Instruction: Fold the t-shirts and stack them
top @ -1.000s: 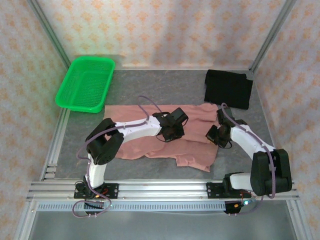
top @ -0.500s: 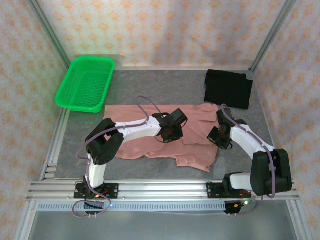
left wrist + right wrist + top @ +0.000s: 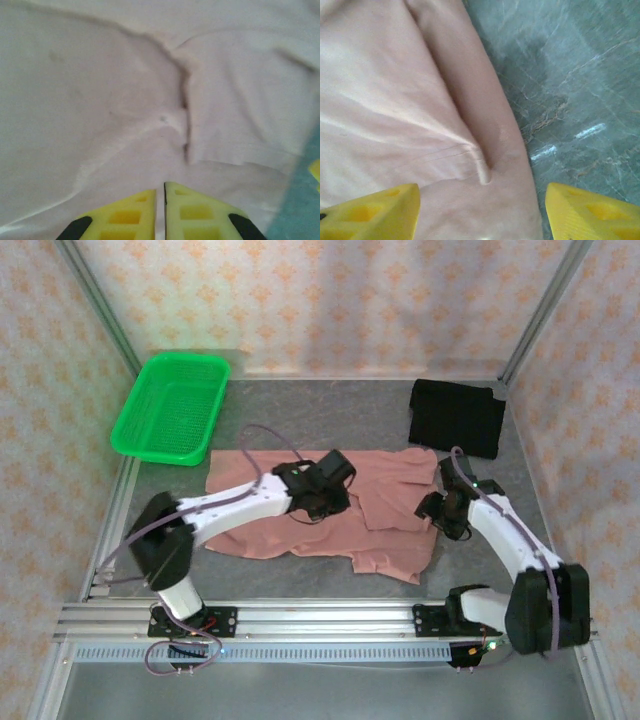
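The salmon-pink t-shirt (image 3: 275, 535) lies spread and partly folded across the middle of the table, with creases. The black t-shirt (image 3: 457, 418) lies folded at the back right. My left gripper (image 3: 322, 498) hovers low over the pink shirt's middle. In the left wrist view its yellow fingers (image 3: 130, 217) stand a thin slit apart, with nothing between them, above wrinkled pink cloth (image 3: 100, 100). My right gripper (image 3: 442, 515) is at the shirt's right edge. It (image 3: 480, 215) is wide open over the pink hem (image 3: 395, 100), holding nothing.
A green mesh basket (image 3: 170, 405) stands at the back left. Grey stone tabletop (image 3: 300, 410) shows behind the pink shirt and beside its right edge (image 3: 580, 75). Metal frame posts and patterned walls close in the sides and back.
Both grippers have opened and let go of the pink shirt. The left arm's elbow swung out to the left and its gripper shifted slightly left. The right gripper barely moved.
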